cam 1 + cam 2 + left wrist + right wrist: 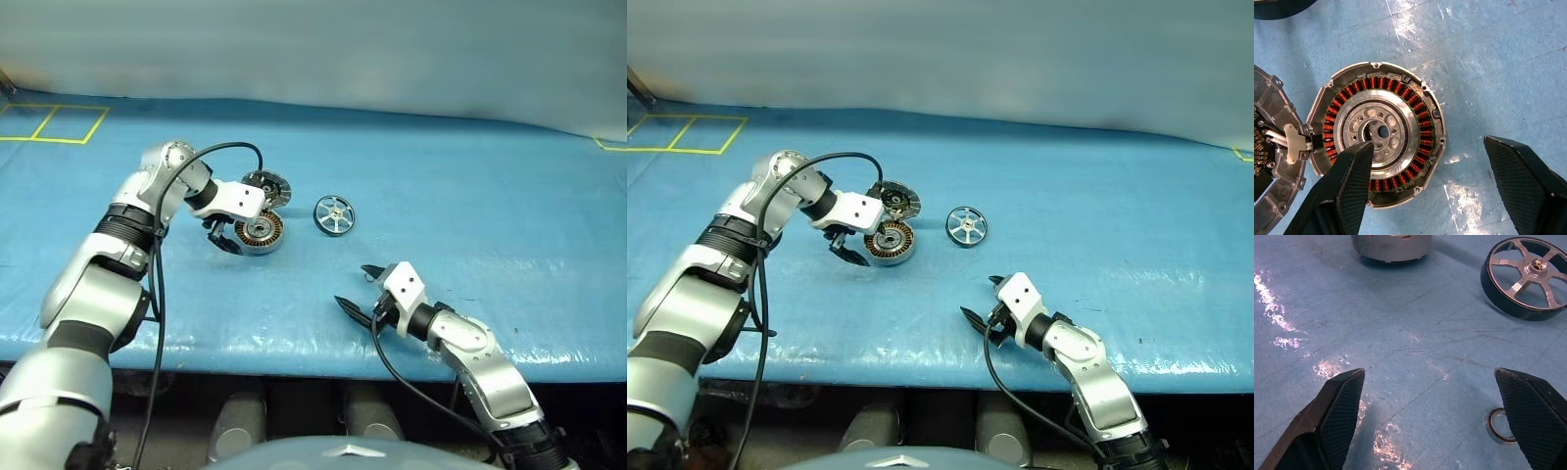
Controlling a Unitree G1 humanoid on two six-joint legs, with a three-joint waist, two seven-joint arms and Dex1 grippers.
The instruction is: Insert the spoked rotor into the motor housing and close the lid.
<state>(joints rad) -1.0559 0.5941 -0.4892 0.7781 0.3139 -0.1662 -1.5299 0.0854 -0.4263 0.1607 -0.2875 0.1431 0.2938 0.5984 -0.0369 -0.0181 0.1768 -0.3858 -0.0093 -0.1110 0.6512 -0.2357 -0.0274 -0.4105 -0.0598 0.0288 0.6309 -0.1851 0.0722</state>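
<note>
The motor housing [261, 232] lies open on the blue mat, with copper windings around a silver hub [1378, 132]. Its lid [266, 185], a grey disc, is flipped back behind it and joined at the rim by white wires [1295, 144]. My left gripper [223, 239] points down over the housing's near-left side, open; one fingertip [1354, 171] overlaps the hub and the other hangs over bare mat. The spoked rotor [334, 214] lies at a tilt to the right of the housing, apart from it. My right gripper [355, 286] stands open near the table's front edge, nothing between its fingers [1342, 401].
A small metal ring [1500, 426] lies on the mat by my right gripper's fingertip. Yellow tape squares [55, 123] mark the back left of the blue mat [470, 196]. The table's front edge [294, 351] runs just below my right gripper.
</note>
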